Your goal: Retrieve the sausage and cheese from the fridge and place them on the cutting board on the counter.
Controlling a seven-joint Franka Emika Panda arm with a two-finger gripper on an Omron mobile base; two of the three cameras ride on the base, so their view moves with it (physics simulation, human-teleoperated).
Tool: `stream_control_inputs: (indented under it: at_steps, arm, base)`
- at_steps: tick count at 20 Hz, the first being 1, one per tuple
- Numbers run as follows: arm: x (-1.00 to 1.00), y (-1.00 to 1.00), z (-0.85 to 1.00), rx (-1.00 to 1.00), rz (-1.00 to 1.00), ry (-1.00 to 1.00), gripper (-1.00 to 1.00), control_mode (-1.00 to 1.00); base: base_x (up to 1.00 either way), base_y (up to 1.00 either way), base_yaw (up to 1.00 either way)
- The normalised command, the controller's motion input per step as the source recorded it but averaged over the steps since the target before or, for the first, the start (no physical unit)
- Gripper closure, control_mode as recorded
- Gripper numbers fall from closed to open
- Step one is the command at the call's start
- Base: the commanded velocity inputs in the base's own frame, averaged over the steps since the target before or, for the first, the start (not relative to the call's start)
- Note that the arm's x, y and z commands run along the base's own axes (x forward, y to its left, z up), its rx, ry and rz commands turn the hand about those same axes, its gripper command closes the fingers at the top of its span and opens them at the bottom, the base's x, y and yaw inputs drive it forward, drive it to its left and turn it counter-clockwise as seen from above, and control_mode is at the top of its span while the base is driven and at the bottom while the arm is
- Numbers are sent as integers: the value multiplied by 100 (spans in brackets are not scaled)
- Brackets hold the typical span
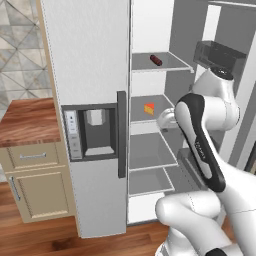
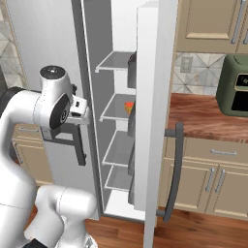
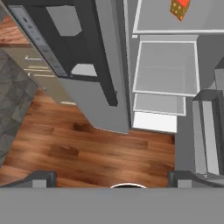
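The fridge [image 1: 92,60] stands with its right door [image 2: 156,111] swung open and its dispenser door shut. A dark reddish sausage [image 1: 156,60] lies on an upper shelf. One shelf below it sits the yellow-orange cheese [image 1: 149,108], also seen as cheese [image 2: 129,107] and cheese [image 3: 179,8]. My gripper [image 3: 113,177] hangs in front of the open compartment, about level with the cheese shelf, pointing down at the floor. It is open with nothing between its fingers [image 2: 80,154]. The counter [image 1: 27,122] lies left of the fridge. The cutting board is out of view.
The open door carries dark bins [image 1: 217,55] close to my arm's right side. More counter [image 2: 203,114] with a dark green appliance [image 2: 235,85] runs right of the fridge. Beige cabinets [image 1: 40,192] and wooden floor [image 3: 87,153] lie below.
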Motion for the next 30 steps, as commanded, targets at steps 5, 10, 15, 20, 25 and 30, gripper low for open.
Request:
stream_control_inputs:
  at_steps: [5,10,15,20,25,30]
  arm:
    - [0,20,-6,0,2,0,-100,-100]
    - [0,5,0,0,0,0,-100,-100]
    - [0,0,0,-1,0,0,-100,-100]
    - [-1,0,0,0,-20,1,-100,-100]
    - [-5,-1,0,0,-28,3,-100,-100]
    - [0,-19,0,0,-11,3,-100,-100]
  base:
    - [0,0,0]
    - [0,0,0]
    - [0,0,0]
    - [0,0,0]
    - [0,0,0]
    - [0,0,0]
